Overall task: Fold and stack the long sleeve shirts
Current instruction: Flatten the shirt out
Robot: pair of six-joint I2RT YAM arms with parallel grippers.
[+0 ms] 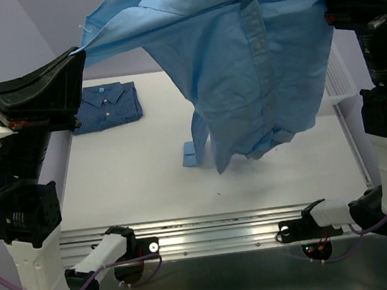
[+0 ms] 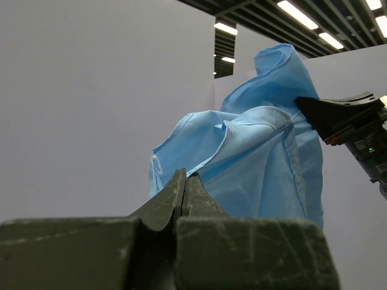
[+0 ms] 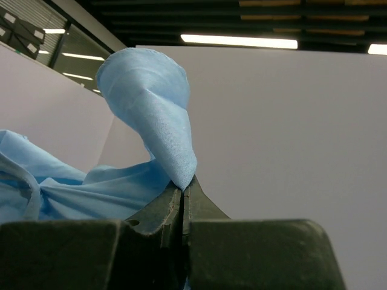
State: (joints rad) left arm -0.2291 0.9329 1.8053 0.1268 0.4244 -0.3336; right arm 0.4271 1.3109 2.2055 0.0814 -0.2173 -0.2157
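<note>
While dark-blue fine-checked collared shirt [image 1: 108, 105] lies folded at far-left of white tabletop [image 1: 134, 180], left gripper [image 2: 184, 181] and right gripper [image 3: 183, 187], both clamped on plain sky-blue button-up shirt [image 1: 240, 63], hold it aloft, unfolded; its folding and stacking not yet done.

Plain sky-blue: hanging shirt [image 1: 239, 56]; dark-blue fine check: folded shirt [image 1: 107, 106].

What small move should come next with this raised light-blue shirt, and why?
Probably lower both arms together to lay it flat: the left pincer and right pincer hold the light-blue shirt spread aloft, with only a sleeve cuff reaching the table.
</note>
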